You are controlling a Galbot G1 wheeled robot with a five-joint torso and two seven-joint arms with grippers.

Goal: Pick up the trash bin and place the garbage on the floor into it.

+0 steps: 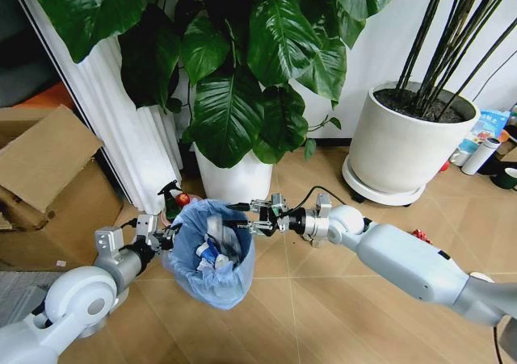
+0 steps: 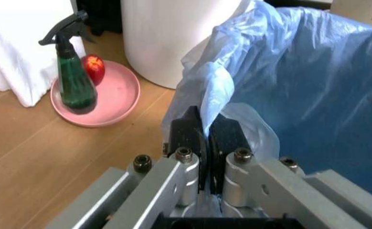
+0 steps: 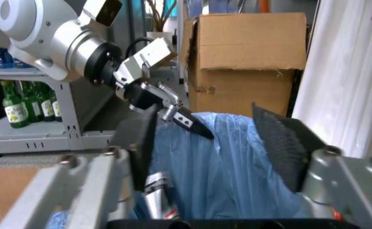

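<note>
Two tools at blue-lined trash bin [image 1: 208, 255], left tool [image 2: 205, 136] pinching liner, right tool [image 3: 214, 148] seemingly open

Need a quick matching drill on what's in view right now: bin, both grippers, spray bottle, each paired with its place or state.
1. trash bin
2. left gripper
3. right gripper
4. spray bottle

A. open above the bin's mouth
B. standing on a pink dish
C. lined with a blue bag, scraps inside
D. shut on the bag's edge

Pairs: 1-C, 2-D, 3-A, 4-B
</note>
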